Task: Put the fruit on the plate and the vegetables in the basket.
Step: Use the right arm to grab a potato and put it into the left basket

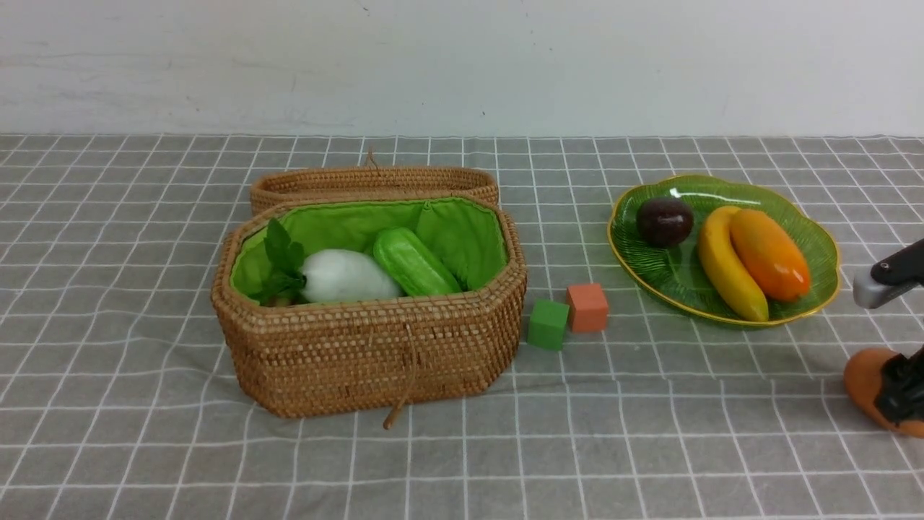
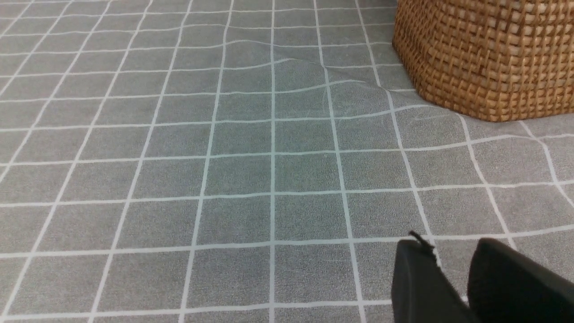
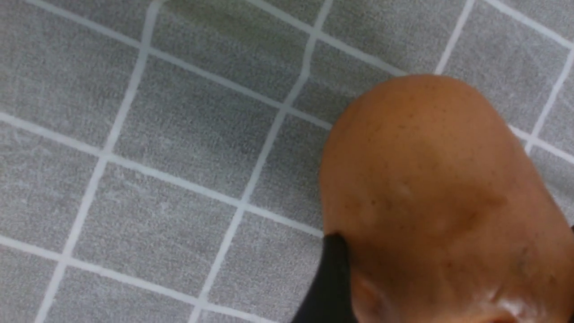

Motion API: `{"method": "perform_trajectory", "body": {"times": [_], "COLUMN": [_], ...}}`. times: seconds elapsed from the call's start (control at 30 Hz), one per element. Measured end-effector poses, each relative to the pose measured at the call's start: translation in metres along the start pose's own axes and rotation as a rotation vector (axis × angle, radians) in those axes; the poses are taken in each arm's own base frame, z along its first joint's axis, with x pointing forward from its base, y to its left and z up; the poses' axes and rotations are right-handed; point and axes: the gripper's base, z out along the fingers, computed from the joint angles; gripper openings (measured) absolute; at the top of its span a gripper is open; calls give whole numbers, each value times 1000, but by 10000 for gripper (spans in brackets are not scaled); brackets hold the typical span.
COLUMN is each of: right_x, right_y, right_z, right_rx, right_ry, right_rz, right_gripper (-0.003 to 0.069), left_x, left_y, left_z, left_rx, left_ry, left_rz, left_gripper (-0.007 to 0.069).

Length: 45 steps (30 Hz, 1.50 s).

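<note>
At frame's right edge, right gripper [image 1: 901, 390] apparently straddles half-hidden potato [image 1: 866, 386].

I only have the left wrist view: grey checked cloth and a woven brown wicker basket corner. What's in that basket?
Observer: A white oblong radish with green leaves and a light green bumpy cucumber.
Operator: And the fruit?
Observer: Yellow curved banana, orange-yellow oval mango and round dark purple-brown fruit sit on the green glass plate.
Operator: Anything left out?
Observer: A brown-orange oval potato on the cloth, right gripper around it, grip unclear.
</note>
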Motion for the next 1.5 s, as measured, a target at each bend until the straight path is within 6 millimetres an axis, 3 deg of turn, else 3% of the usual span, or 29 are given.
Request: {"method": "perform_trajectory", "body": {"times": [0.23,0.33,0.37,0.47,0.57,0.67,0.73,0.8,0.9,0.97,1.1,1.17,1.2,1.27,1.37,1.5], "right_x": [8,10,5,-18,-47,-68,-92,-113,-138,-165,-190,-195,-199,-201,-201,-199], "right_y": [7,17,19,29,55,80,114,140,170,194,215,218,220,219,218,213], "right_z": [-15,-32,-48,-96,-146,-172,-195,-205,-202,-181,-137,-122,-103,-93,-91,-101], "right_rx": [-47,-106,-112,-158,-269,-361,-456,-504,-522,-496,-450,-442,-437,-433,-431,-433], "right_ry": [32,15,-35,-224,-407,-500,-594,-666,-733,-790,-803,-789,-761,-743,-741,-752], "right_rz": [3,44,56,57,-3,-68,-152,-198,-205,-142,-20,16,53,71,75,72], "right_gripper": [568,556,556,547,547,545,541,542,542,542,540,540,539,568,654,676], "left_x": [0,0,0,0,0,0,0,0,0,0,0,0,0,0,0,0], "left_y": [0,0,0,0,0,0,0,0,0,0,0,0,0,0,0,0], "left_z": [0,0,0,0,0,0,0,0,0,0,0,0,0,0,0,0], "left_rx": [0,0,0,0,0,0,0,0,0,0,0,0,0,0,0,0], "left_ry": [0,0,0,0,0,0,0,0,0,0,0,0,0,0,0,0], "left_rz": [0,0,0,0,0,0,0,0,0,0,0,0,0,0,0,-1], "left_gripper": [173,173,173,173,176,176,178,181,184,185,186,186,186,190,194,198]}}
